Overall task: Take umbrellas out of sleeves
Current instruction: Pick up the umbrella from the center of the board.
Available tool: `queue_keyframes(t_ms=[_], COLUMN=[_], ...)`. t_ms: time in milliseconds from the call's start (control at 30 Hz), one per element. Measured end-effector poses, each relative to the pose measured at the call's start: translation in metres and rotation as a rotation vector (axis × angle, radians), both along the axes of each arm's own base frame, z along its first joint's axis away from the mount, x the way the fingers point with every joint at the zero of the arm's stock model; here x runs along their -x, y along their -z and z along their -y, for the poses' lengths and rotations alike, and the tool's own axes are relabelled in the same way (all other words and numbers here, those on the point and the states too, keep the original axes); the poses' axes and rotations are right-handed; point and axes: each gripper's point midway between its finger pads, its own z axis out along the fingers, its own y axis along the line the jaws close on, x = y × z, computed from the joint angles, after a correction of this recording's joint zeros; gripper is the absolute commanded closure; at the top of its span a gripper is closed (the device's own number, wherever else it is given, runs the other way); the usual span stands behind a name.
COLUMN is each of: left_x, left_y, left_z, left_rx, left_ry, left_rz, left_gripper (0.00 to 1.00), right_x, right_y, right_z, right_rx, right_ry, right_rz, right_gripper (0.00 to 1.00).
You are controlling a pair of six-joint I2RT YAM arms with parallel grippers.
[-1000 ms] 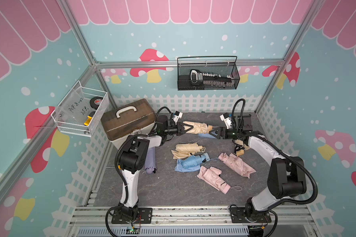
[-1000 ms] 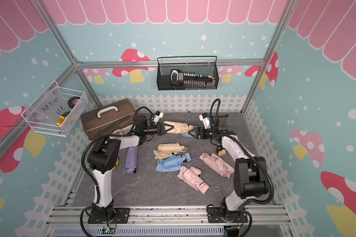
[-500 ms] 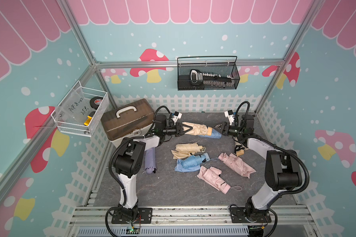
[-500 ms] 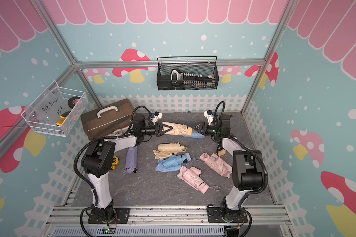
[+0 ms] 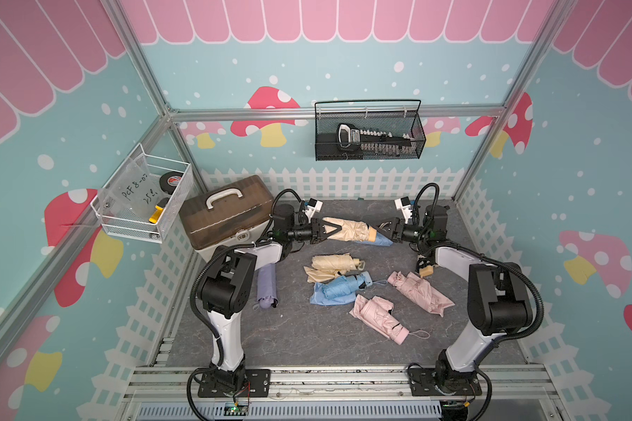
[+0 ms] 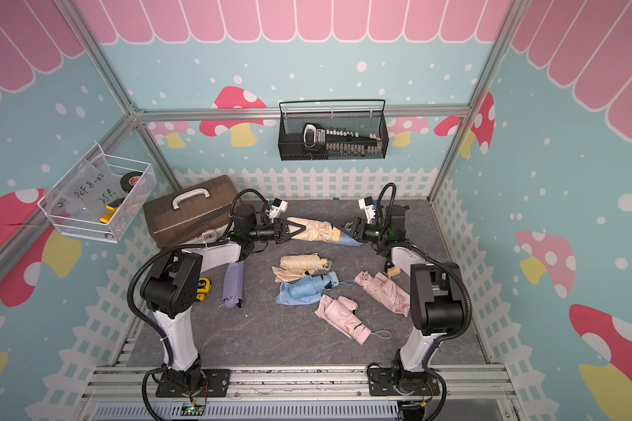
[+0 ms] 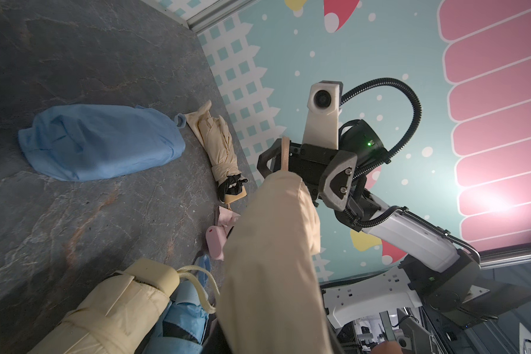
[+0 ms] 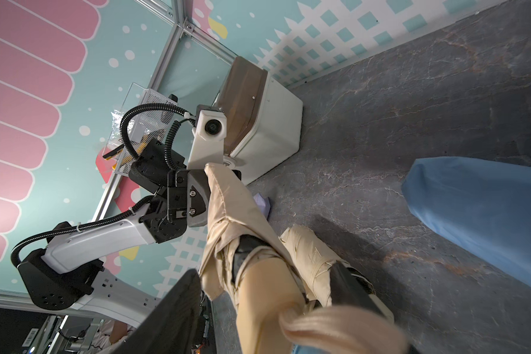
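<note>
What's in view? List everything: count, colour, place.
sleeved umbrella: 1, beige, held at back
bundle: 1, blue, back of mat
beige umbrellas: 2, centre and right side
blue umbrella: 1, centre, on blue sleeve
pink umbrellas: 2, right of centre
lilac umbrella: 1, left side
case: 1, brown and white, back left
wire baskets: 2, black and white, on walls
tape measure: 1, yellow, left edge
arms: 2, black and white, front corners
left fingers: black, shut on sleeve
right fingers: black, open around handle
</note>
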Motion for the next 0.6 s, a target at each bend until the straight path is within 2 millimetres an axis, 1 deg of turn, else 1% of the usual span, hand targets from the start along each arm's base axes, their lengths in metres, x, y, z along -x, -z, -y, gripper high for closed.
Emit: queue_keyframes(t_ms=[100, 167, 300, 367, 500, 600], left_x=[0.001, 0.002, 0.004, 0.004, 0.006, 0.006], left_y=[-0.004, -0.006, -0.007, -0.007, -0.007, -0.007], left_z=[0.000, 0.000, 0.000, 0.000, 0.001, 0.002], left_rx=[0.005, 0.008, 0.011, 0.011, 0.012, 0.013], left_ry=[0.004, 0.006, 0.010, 0.013, 0.016, 0.018], left_rz=[0.009, 0.010, 0.011, 0.009, 0.007, 0.008], left_gripper=[1.00, 1.00, 1.00, 1.00, 1.00, 1.00], right_x=[0.004, 0.008, 0.015, 0.018, 0.019, 0.020], right_y=[0.000, 0.000, 0.000, 0.002, 0.004, 0.004], right_z=[-0.004, -0.009, -0.019, -0.021, -0.021, -0.021], right_rx=[-0.005, -0.009, -0.015, -0.016, -0.018, -0.021], right_ry=[-0.021, -0.044, -0.084, -0.091, -0.093, -0.096], right_rz=[-0.005, -0.006, -0.007, -0.013, -0.021, -0.018], right_gripper=[0.42, 0.44, 0.51, 0.52, 0.67, 0.75])
